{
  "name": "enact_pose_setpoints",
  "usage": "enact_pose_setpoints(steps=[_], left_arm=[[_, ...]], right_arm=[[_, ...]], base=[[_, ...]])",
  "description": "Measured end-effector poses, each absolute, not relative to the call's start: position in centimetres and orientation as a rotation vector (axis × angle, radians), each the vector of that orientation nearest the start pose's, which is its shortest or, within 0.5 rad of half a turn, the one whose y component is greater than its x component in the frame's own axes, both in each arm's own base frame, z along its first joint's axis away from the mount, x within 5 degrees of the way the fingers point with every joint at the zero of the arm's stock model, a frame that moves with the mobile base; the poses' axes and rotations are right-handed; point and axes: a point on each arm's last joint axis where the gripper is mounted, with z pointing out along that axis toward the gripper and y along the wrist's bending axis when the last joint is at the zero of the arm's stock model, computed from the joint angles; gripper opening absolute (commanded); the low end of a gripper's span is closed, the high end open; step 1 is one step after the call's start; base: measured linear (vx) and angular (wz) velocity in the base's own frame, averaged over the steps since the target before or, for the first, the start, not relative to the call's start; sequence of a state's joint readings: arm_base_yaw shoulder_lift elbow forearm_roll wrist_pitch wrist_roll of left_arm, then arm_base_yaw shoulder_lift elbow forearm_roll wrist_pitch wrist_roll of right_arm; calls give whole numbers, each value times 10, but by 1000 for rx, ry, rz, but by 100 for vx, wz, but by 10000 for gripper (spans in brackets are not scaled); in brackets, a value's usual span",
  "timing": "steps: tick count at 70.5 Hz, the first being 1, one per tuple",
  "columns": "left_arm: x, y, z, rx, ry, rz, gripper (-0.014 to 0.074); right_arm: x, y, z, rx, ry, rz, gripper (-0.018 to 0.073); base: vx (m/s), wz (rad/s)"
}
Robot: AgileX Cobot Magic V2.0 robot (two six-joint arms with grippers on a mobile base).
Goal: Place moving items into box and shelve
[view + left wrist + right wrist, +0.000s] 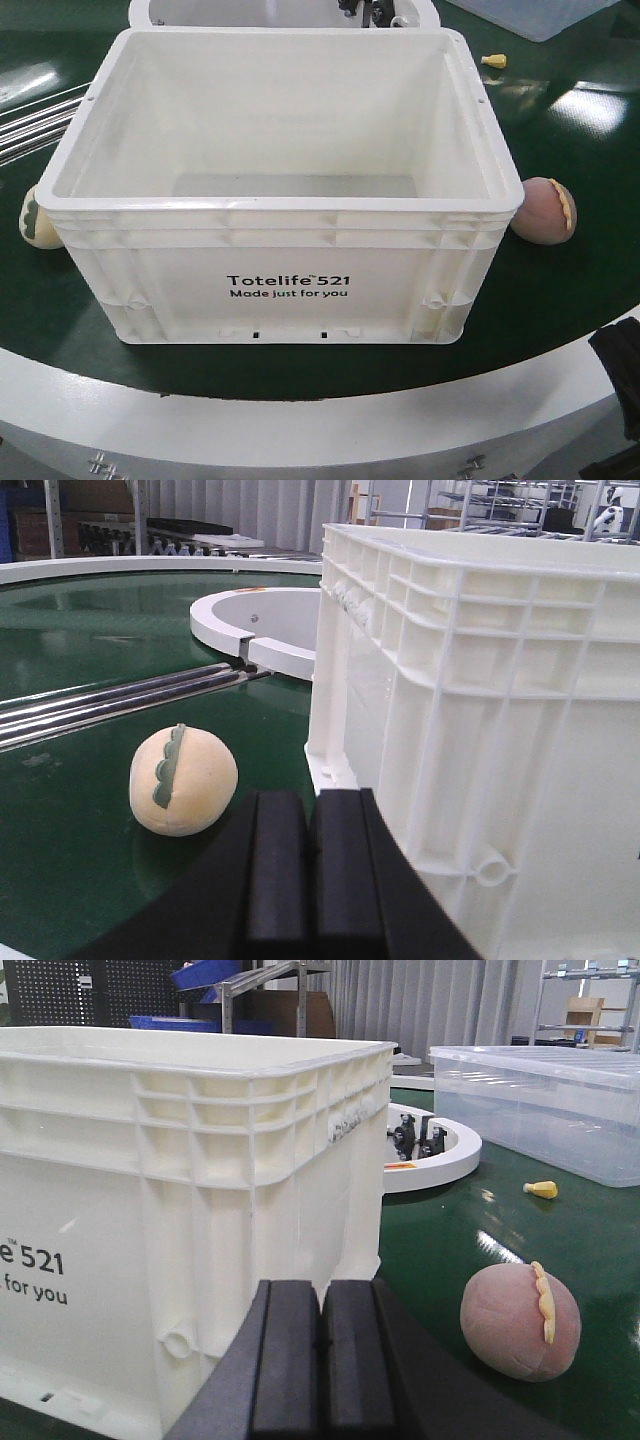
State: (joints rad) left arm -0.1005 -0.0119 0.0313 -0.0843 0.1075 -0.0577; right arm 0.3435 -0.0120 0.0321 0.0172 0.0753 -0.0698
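Our left gripper [308,810] hovers well above the green table's [560,290] near edge, black fingers pressed together on nothing. Just ahead lies a cream plush ball with green scalloped trim [183,780], beside the left wall of the large white ribbed plastic crate [150,270], which stands empty at the near middle. Right of it rests a pink plush ball with yellow trim [520,1322]. Our right gripper [320,1300] is likewise clenched and empty.

We judge loading comes next: spread each jaw wide, straddle the ball's middle, squeeze gently, and lift clear of the rim.

We count one crate, two plush balls, one small yellow piece [541,1189] and one clear plastic tub [540,1100].
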Motion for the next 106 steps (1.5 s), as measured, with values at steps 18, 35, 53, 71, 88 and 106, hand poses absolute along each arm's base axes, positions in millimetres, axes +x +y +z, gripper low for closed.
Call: enact_pose_setpoints(steps=[18, 35, 53, 71, 88, 106], left_arm=[[56, -7, 194, -26, 1613, -195, -27], [56, -7, 194, -26, 1613, -195, -27], [56, -7, 194, -40, 1609, -208, -27], [56, -6, 201, -88, 1558, -258, -27], [67, -8, 241, -86, 1622, -256, -27], [110, -12, 312, -54, 1641, -218, -27]], right_arm=[[53, 19, 196, -313, 1554, 229, -15], [53, 19, 196, -313, 1554, 229, -15], [54, 19, 196, -313, 1550, 228, -15], [52, 19, 208, -299, 1485, 233, -15], [55, 20, 262, -307, 1527, 234, -15], [95, 34, 327, -325, 1607, 225, -15]], base=[[0, 0], [0, 0], [0, 0], [0, 0], [0, 0], [0, 0]])
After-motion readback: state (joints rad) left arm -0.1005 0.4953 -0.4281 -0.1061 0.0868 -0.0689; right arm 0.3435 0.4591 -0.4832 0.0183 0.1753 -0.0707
